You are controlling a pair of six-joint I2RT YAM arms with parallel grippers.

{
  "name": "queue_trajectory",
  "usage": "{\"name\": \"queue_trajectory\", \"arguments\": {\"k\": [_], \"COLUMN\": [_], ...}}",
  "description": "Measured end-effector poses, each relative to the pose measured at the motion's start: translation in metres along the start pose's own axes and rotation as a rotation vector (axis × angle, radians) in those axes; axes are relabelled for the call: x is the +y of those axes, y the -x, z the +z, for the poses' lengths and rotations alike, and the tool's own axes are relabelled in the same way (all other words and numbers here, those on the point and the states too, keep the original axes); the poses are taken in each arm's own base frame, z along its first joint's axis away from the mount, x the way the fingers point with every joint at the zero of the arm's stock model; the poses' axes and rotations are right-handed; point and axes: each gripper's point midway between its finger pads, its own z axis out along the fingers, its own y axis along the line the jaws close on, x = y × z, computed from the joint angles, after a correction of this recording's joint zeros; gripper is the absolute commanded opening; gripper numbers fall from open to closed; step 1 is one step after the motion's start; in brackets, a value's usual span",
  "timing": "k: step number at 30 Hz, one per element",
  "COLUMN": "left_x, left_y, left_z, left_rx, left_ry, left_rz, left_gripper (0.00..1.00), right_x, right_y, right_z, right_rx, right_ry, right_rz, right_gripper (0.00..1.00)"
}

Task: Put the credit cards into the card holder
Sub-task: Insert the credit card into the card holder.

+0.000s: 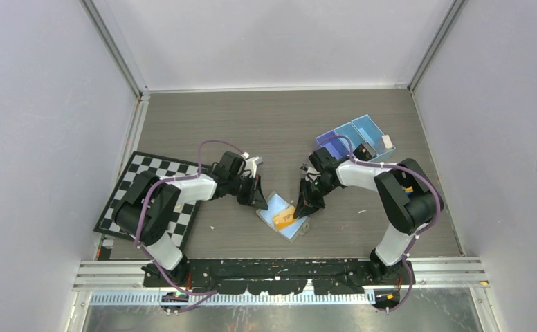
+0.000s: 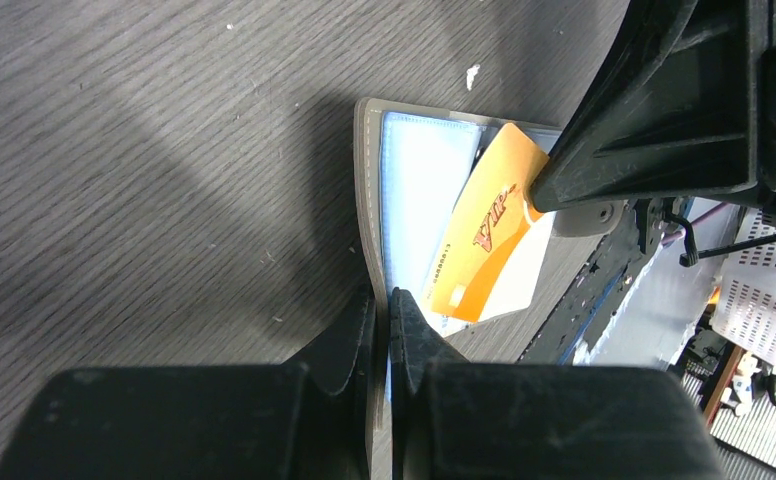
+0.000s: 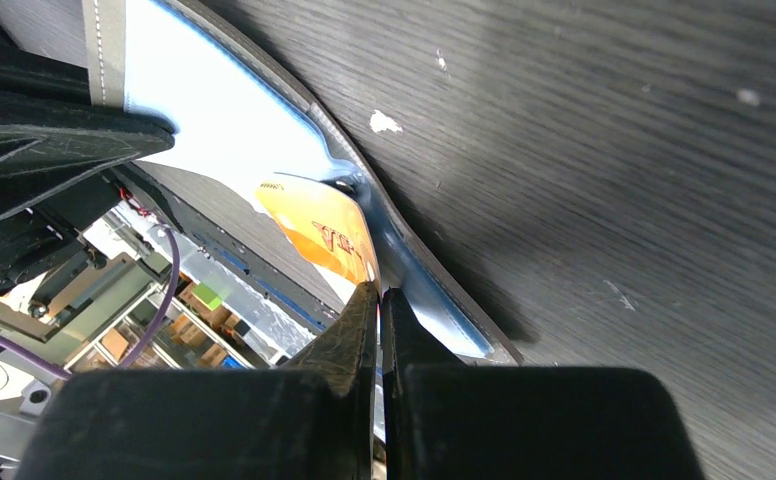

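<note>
The orange card (image 2: 489, 235), marked "VIP" and slanted across the open wallet (image 2: 419, 190), is pinched by the right fingers (image 3: 349, 340); the wallet's edge is pinched by the left fingers (image 2: 349, 340).

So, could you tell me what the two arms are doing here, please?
The left gripper is shut on the grey edge of the open card holder, steadying it. The right gripper is shut on an orange credit card, holding it slanted over the holder's pale blue inside. The card does not look seated in a pocket yet. A blue three-compartment tray sits further back on the right.
</note>
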Motion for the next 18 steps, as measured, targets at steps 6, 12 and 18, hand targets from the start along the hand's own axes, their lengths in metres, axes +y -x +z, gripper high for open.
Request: {"name": "queue_trajectory", "arguments": {"k": [6, 12, 18], "left_x": [-0.001, -0.001, -0.002], "left_y": [0.0, 0.0, 0.0], "left_z": [0.0, 0.0, 0.0], "left_rx": [0.001, 0.002, 0.003], "left_ry": [-0.005, -0.011, -0.016], "left_rz": [0.001, 0.003, 0.003], "left_gripper": [0.0, 0.0, 0.0], "right_x": [0.002, 0.003, 0.004], "right_y": [-0.001, -0.002, -0.001], "right_z": [0.005, 0.009, 0.011], "right_rx": [0.032, 0.066, 0.085], "right_ry": [0.014, 0.029, 0.036], "right_rz": [-0.004, -0.005, -0.01], "right_gripper": [0.01, 0.0, 0.01]}}
